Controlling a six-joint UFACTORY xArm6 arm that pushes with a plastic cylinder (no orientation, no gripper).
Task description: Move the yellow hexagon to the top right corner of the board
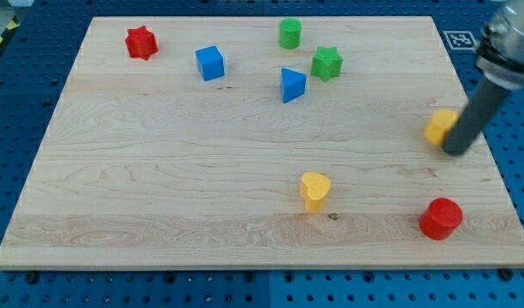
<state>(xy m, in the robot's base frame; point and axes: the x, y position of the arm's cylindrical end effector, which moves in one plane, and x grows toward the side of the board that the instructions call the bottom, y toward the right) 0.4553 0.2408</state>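
- Nearest the camera: red cylinder-shaped block (440, 218), at the view's bottom right, below the rod's tip and well apart from it.
- Straight dark rod comes down from the view's top right; the tip (455, 151) rests on the light wooden board (159, 188) near its right edge, about mid-height.
- No pincer on this arm, only the rod, so no wide, narrow or holding state applies; nothing is gripped.
- Yellow hexagon block (440, 126) sits just left of the tip and slightly above it, touching the rod or nearly so; the rod hides its right side, so contact cannot be confirmed.
- Yellow heart-shaped block (314, 190) lies left of the tip and lower, well apart.
- Blue triangular block (291, 85), green star block (326, 63) and green cylinder block (290, 33) cluster up and to the left of the tip, far off.
- Blue cube block (209, 62) and red star block (141, 42) sit further left still, near the top left.
- Progress, as a judgement: partly done. The hexagon is already by the right edge but only around mid-height.
- Left to do: push it upward along the right side into the top right corner, which looks free of blocks.
- Tip sits to the right and below the hexagon; a push up should work, though getting more squarely beneath it would likely avoid shoving it leftward.
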